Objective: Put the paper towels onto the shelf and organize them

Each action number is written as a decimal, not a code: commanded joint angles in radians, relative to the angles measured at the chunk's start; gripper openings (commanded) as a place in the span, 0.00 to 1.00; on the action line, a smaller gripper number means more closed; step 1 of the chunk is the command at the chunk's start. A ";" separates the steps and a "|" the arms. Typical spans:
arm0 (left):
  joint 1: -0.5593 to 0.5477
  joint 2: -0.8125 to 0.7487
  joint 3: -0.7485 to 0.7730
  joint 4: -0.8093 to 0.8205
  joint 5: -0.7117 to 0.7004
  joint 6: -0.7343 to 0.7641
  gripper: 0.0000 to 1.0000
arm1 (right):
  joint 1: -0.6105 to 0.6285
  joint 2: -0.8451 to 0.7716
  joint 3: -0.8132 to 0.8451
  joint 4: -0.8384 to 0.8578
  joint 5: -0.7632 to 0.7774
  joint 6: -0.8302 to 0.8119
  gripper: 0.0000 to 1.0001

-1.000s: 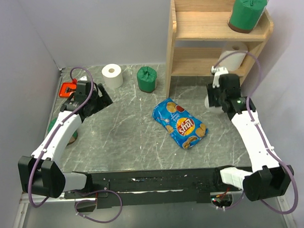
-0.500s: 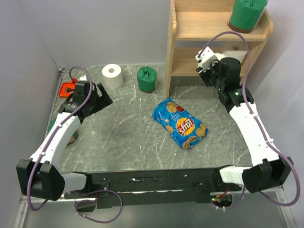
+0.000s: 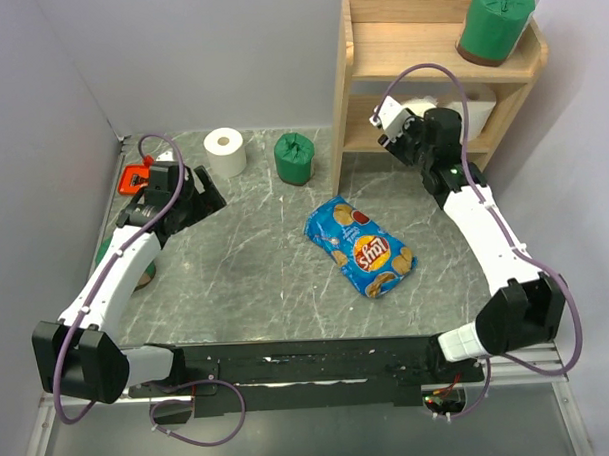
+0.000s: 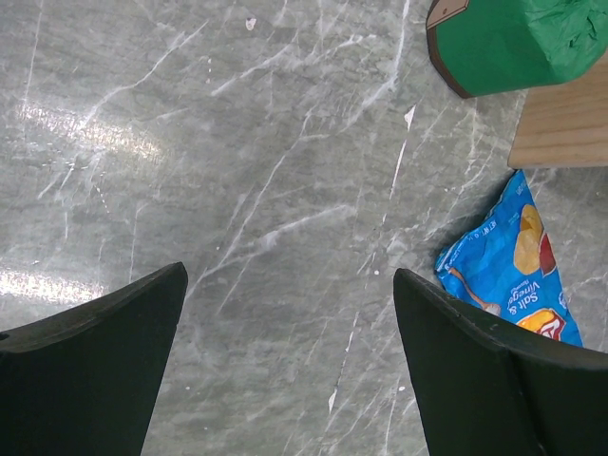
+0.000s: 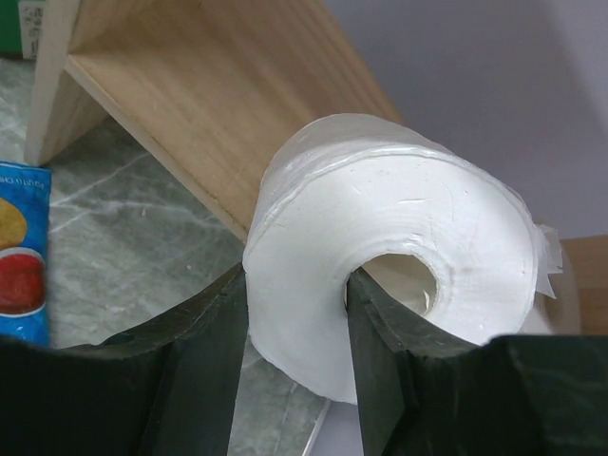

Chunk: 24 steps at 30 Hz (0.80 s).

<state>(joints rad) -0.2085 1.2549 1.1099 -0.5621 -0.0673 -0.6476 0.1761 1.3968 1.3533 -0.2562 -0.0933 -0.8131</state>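
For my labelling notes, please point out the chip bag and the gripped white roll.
chip bag [image 3: 367, 248]: top external view, middle of its front.
white roll [image 5: 399, 228]: right wrist view, its flat end face.

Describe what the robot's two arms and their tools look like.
Both the left arm and right arm have white link shells between chunky black joints, with a thin purple cable looping along each. The left tool and right tool have broad, matte dark fingers.
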 commanded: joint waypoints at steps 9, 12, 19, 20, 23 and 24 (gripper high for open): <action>-0.002 -0.032 0.024 0.019 -0.011 0.006 0.96 | -0.033 0.064 0.125 0.100 0.027 -0.075 0.49; -0.002 -0.034 0.025 0.016 -0.019 0.008 0.96 | -0.038 0.082 0.136 0.092 0.038 -0.077 0.49; -0.002 -0.043 0.024 0.018 -0.038 0.006 0.96 | -0.044 0.111 0.162 0.095 0.075 -0.087 0.57; -0.002 -0.043 0.024 0.018 -0.040 0.006 0.96 | -0.043 0.116 0.165 0.100 0.079 -0.087 0.58; -0.002 -0.041 0.024 0.018 -0.040 0.006 0.96 | -0.049 0.126 0.181 0.083 0.090 -0.097 0.59; -0.002 -0.040 0.024 0.018 -0.040 0.006 0.96 | -0.049 0.128 0.187 0.083 0.092 -0.097 0.59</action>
<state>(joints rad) -0.2085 1.2396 1.1099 -0.5621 -0.0883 -0.6476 0.1375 1.5242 1.4776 -0.2226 -0.0307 -0.8909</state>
